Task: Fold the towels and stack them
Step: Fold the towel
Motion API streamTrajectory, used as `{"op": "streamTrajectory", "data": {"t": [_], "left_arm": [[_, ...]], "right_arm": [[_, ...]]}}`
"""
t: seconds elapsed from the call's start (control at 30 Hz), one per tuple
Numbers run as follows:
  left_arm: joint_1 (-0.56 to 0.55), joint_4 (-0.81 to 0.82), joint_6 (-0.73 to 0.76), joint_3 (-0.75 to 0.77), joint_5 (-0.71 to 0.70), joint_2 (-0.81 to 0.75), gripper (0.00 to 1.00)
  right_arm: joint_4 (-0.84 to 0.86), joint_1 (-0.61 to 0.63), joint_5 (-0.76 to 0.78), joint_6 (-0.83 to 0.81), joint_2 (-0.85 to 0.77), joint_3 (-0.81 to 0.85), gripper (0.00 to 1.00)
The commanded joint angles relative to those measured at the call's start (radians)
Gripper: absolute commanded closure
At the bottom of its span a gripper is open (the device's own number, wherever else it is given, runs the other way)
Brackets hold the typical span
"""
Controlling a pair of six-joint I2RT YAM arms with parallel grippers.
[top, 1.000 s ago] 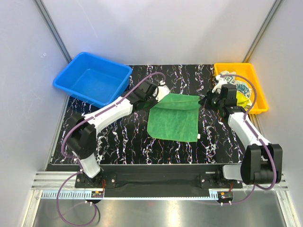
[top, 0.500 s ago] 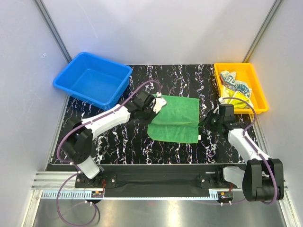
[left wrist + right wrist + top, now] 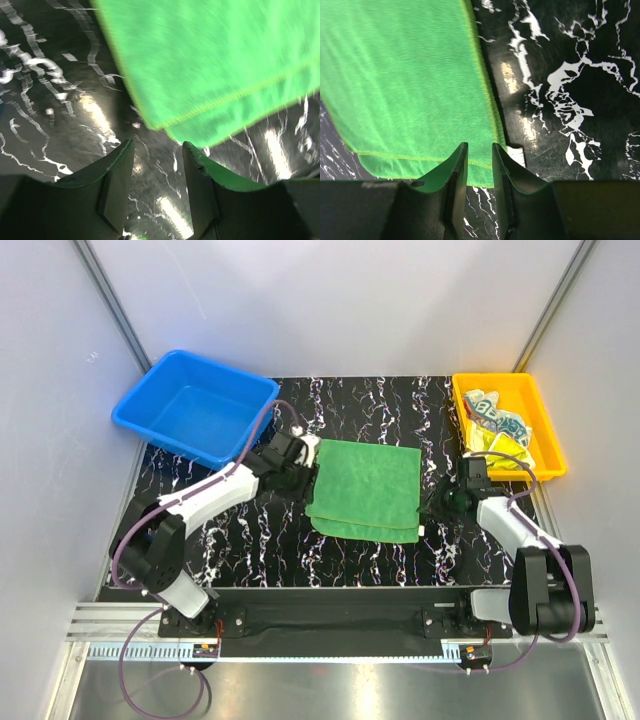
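1. Your right tool sits low over the surface, nearest you on the right. Its jaws are a narrow gap apart and grip nothing.
2. Just ahead of its fingertips lies the near right corner of the green towel, with a small white tag poking out beside the hem.
3. The green towel lies flat in the middle of the surface, folded in two. The lower layer's edge shows just past the upper one along the near side.
4. Your left tool is farther back, at the towel's left edge by its near left corner. Its jaws stand clearly apart with only the surface between them, and the towel's corner lies just beyond the tips.
5. At the far right, the yellow bin holds the yellow towel, with the striped towel bunched behind it.
6. At the far left stands the blue bin, well apart from the towels.
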Motion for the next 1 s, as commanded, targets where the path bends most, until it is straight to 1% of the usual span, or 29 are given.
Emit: {"op": "streamTrajectory", "data": {"t": [0.0, 0.07, 0.17, 0.37, 0.7, 0.83, 0.97], "left_arm": [[0.066, 0.110, -0.160, -0.036, 0.053, 0.000, 0.52], [0.093, 0.166, -0.195, -0.064, 0.118, 0.000, 0.51], [0.104, 0.228, -0.232, -0.090, 0.174, 0.020, 0.51], [0.107, 0.275, -0.271, -0.108, 0.209, 0.081, 0.52], [0.107, 0.246, -0.280, -0.111, 0.145, 0.101, 0.55], [0.107, 0.245, -0.294, -0.120, 0.139, 0.104, 0.55], [0.107, 0.262, -0.308, -0.153, 0.125, 0.112, 0.56]], "right_arm": [[-0.008, 0.003, 0.002, 0.064, 0.041, 0.029, 0.68], [0.023, 0.003, -0.007, 0.093, 0.044, -0.002, 0.67], [0.058, 0.003, -0.013, 0.115, 0.058, -0.031, 0.68], [0.085, 0.006, -0.024, 0.133, 0.079, -0.059, 0.71], [0.103, 0.015, -0.016, 0.144, 0.084, -0.074, 0.73], [0.118, 0.017, -0.018, 0.150, 0.081, -0.080, 0.80], [0.121, 0.017, -0.022, 0.149, 0.073, -0.079, 0.83]]}}
